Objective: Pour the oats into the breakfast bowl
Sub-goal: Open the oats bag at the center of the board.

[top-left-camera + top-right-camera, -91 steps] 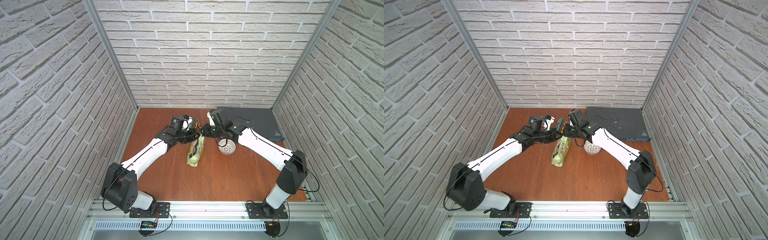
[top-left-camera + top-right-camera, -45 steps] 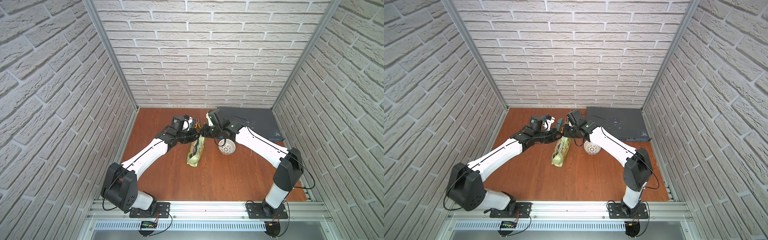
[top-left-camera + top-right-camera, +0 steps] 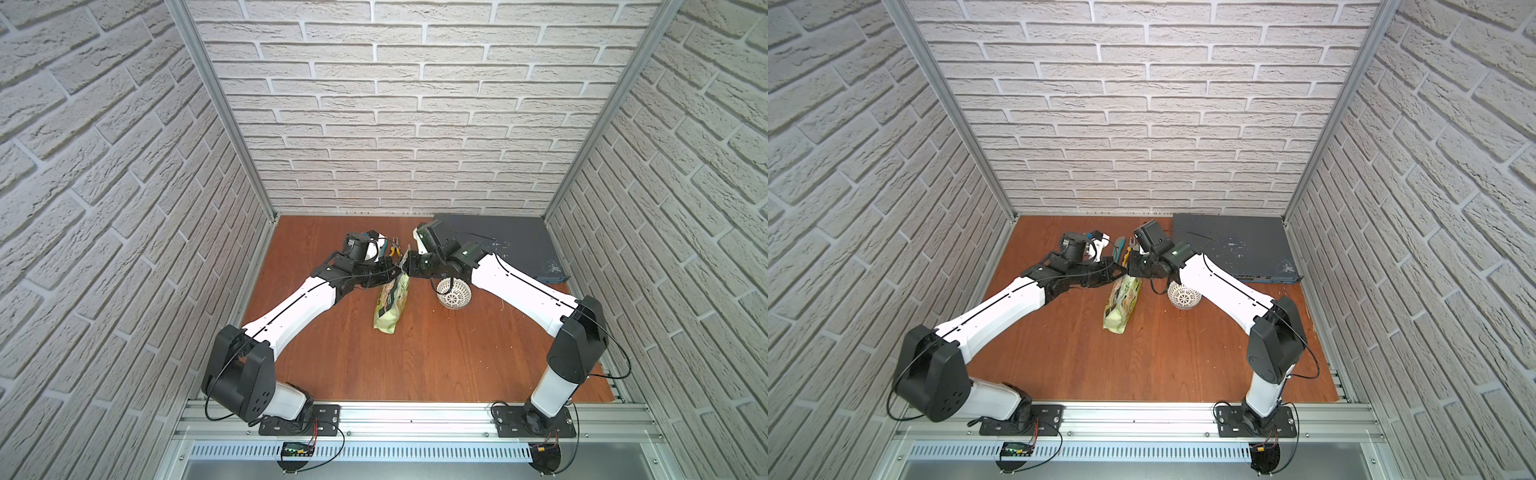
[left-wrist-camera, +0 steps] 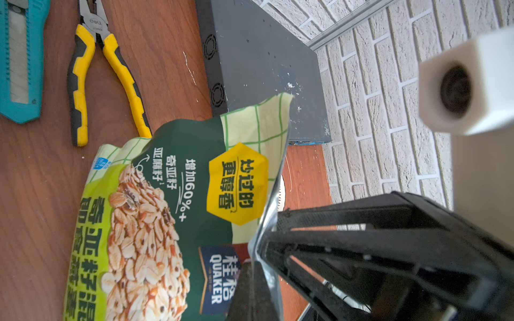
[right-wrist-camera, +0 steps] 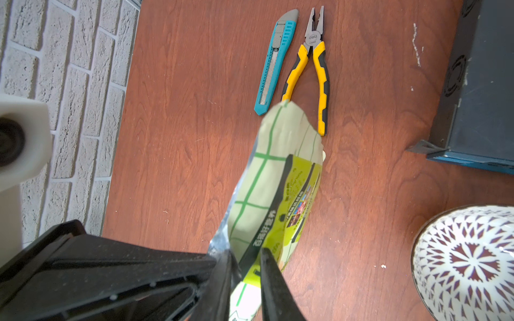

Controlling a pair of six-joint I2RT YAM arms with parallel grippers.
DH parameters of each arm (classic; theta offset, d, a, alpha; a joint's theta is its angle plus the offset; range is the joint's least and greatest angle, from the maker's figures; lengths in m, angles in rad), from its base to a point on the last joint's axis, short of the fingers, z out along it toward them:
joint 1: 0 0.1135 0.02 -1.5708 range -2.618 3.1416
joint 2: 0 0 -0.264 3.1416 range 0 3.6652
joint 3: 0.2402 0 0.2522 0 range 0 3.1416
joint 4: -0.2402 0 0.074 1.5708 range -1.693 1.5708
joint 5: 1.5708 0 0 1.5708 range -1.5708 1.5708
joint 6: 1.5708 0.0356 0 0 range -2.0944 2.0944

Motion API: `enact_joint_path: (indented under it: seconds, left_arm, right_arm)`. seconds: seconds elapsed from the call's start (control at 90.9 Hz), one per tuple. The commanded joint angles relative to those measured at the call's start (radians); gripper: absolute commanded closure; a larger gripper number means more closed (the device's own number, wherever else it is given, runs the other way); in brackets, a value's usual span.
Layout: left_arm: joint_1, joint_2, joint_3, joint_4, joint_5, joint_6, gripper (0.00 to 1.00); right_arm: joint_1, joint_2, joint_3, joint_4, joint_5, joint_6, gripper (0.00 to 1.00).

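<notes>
The oat pouch (image 3: 392, 305), seemingly soft and light, sits mid-frame on the table (image 3: 415, 365), bowl (image 3: 455, 297) just right. Left claw (image 4: 257, 250) clamps its floppy top edge; right claw (image 5: 244, 258) straddles it, grip unclear. Best held by top corners.

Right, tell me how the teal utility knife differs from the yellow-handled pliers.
The teal plastic utility knife is one straight, slim bar; the yellow-and-black-handled steel pliers fork into two splayed handles. The knife looks a little shorter than the pliers. Both lie flat on the reddish-brown wooden table, side by side, tips pointing the same way.
</notes>
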Motion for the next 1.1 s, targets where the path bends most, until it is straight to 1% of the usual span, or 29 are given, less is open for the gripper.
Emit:
enact_joint_path:
  seconds: [0.0, 0.187, 0.374, 0.407, 0.429, 0.506, 0.583, 0.627, 0.803, 0.858, 0.979, 1.089]
  left_arm:
    - [-0.007, -0.013, 0.014, 0.021, -0.013, 0.0, 1.0]
    - [-0.011, -0.015, 0.014, 0.024, -0.011, 0.003, 1.0]
    - [-0.013, -0.012, 0.017, 0.025, -0.011, 0.003, 1.0]
    - [-0.013, -0.013, 0.017, 0.025, -0.01, 0.003, 1.0]
    - [-0.014, -0.012, 0.017, 0.026, -0.01, 0.003, 1.0]
    - [-0.015, -0.014, 0.015, 0.027, -0.011, 0.003, 1.0]
    - [-0.015, -0.023, 0.007, 0.029, -0.041, 0.004, 1.0]
    - [-0.016, -0.034, -0.002, 0.027, -0.079, 0.006, 1.0]
    - [-0.016, -0.087, -0.03, 0.038, -0.274, 0.03, 1.0]
    - [-0.015, -0.095, -0.034, 0.047, -0.301, 0.036, 1.0]
    - [-0.016, -0.098, -0.027, 0.05, -0.323, 0.048, 1.0]
    - [-0.016, -0.107, -0.03, 0.047, -0.347, 0.05, 1.0]
  right_arm:
    - [0.004, -0.001, -0.007, -0.035, -0.006, -0.007, 0.77]
    - [0.007, 0.019, -0.005, 0.028, -0.061, 0.022, 0.76]
    - [0.01, 0.035, 0.011, 0.021, -0.059, 0.031, 0.76]
    - [0.011, 0.039, 0.015, 0.012, -0.054, 0.029, 0.78]
    - [0.011, 0.041, 0.015, 0.009, -0.051, 0.028, 0.81]
    - [0.011, 0.044, 0.014, 0.008, -0.056, 0.023, 0.95]
    - [0.011, 0.036, 0.016, 0.002, -0.052, 0.015, 0.97]
    - [0.012, 0.024, 0.017, -0.012, -0.032, 0.004, 0.97]
    - [0.031, -0.01, 0.047, -0.124, 0.117, -0.051, 0.97]
    - [0.039, -0.011, 0.062, -0.158, 0.16, -0.064, 0.97]
    - [0.054, -0.012, 0.083, -0.213, 0.251, -0.08, 0.97]
    - [0.061, -0.017, 0.091, -0.243, 0.31, -0.089, 0.97]
